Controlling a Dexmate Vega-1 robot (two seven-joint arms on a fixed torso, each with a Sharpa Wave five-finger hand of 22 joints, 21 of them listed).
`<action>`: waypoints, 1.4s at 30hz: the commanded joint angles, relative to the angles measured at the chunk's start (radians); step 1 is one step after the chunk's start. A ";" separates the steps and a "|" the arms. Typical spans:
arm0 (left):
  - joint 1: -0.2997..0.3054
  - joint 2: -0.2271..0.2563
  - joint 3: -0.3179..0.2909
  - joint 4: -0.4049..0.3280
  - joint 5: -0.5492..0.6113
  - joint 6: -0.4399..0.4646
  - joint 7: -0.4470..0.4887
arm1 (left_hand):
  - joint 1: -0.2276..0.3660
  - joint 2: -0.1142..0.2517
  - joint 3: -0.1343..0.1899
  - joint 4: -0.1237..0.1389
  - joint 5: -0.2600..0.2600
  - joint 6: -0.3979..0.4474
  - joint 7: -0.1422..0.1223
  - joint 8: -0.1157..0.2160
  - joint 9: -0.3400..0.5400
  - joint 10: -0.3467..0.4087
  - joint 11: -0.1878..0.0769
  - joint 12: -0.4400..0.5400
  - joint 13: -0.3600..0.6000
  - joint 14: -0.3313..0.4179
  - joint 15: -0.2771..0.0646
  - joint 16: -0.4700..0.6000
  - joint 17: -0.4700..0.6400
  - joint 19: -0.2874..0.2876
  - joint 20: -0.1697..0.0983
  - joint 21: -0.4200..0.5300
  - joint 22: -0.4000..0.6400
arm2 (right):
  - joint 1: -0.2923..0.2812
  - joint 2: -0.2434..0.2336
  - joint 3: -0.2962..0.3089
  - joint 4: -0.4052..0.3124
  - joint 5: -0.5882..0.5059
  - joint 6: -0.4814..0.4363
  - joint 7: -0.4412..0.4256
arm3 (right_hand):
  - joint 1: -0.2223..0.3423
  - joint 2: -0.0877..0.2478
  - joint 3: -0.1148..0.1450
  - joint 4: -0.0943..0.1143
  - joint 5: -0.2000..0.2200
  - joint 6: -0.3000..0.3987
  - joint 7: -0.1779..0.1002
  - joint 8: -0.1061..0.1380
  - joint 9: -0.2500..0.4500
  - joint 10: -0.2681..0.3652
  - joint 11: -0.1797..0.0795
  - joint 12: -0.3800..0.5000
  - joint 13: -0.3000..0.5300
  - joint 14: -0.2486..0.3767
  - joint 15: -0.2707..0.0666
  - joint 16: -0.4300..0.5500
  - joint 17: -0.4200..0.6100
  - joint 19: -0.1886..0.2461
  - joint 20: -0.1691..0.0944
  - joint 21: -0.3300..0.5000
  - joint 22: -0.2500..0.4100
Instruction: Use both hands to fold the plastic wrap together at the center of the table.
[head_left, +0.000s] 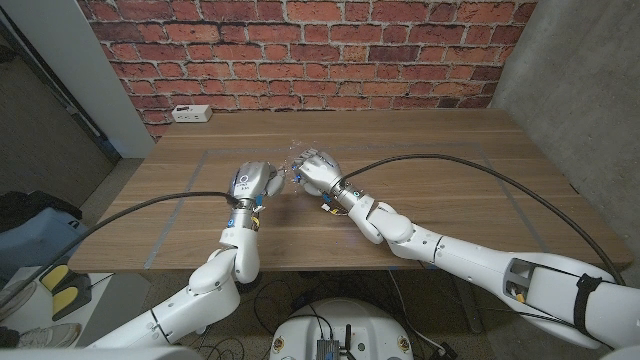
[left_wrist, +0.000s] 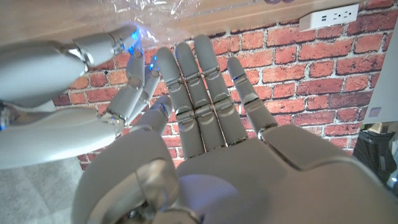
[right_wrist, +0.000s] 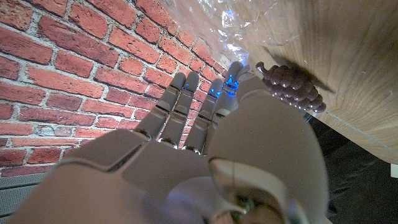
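Both robot hands — left robot hand (head_left: 252, 183), right robot hand (head_left: 318, 172) — at plastic wrap (head_left: 296, 160)

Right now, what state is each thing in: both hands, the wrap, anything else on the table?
plastic wrap: crumpled, clear, at the table's centre, between the two hands' fingertips.
left hand: at the wrap, fingers extended; whether it grips cannot be told.
right hand: at the wrap, fingertips against it; grip unclear.
grape bunch: lying on the wood, untouched.
power strip: at the table's far left edge, nothing plugged in as far as shows.
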 joint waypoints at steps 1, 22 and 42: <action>0.045 -0.014 -0.049 0.048 -0.005 -0.132 0.109 | 0.007 0.000 0.018 0.005 0.010 -0.021 0.005 0.019 0.028 -0.027 0.003 0.008 0.036 -0.020 0.003 0.000 0.008 -0.031 0.003 0.008 0.008 | 0.007 0.009 -0.017 0.006 0.008 0.021 0.028 | 0.006 0.000 -0.002 0.003 0.005 0.000 -0.002 0.006 0.001 0.007 0.009 -0.008 0.001 0.005 -0.176 -0.006 0.004 0.008 0.005 0.011 0.002; 0.024 -0.037 -0.066 0.079 -0.023 -0.207 0.070 | -0.014 -0.008 0.049 0.016 0.015 -0.059 0.003 0.020 0.037 -0.074 -0.001 0.018 0.115 -0.059 0.008 -0.021 0.006 -0.092 0.010 0.015 0.012 | 0.001 -0.024 0.133 -0.041 0.359 0.168 0.341 | -0.512 -0.103 -0.213 0.237 0.029 -0.284 0.004 -0.134 -0.051 -0.143 0.101 -0.078 -0.015 -0.084 -0.122 -0.123 -0.014 -0.050 0.081 -0.025 -0.002; 0.031 -0.043 -0.085 0.101 -0.070 -0.276 0.057 | -0.041 -0.009 0.078 0.023 0.019 -0.100 0.008 -0.019 -0.007 -0.114 0.000 -0.001 0.141 -0.090 0.008 -0.048 -0.010 -0.122 0.010 0.030 0.012 | 0.012 0.098 0.250 0.110 0.828 0.252 0.524 | -0.667 0.024 -0.026 0.272 0.007 -0.779 -0.050 -0.298 -0.083 -0.612 0.108 -0.118 -0.142 -0.475 -0.036 -0.234 -0.107 -0.294 0.060 -0.180 -0.009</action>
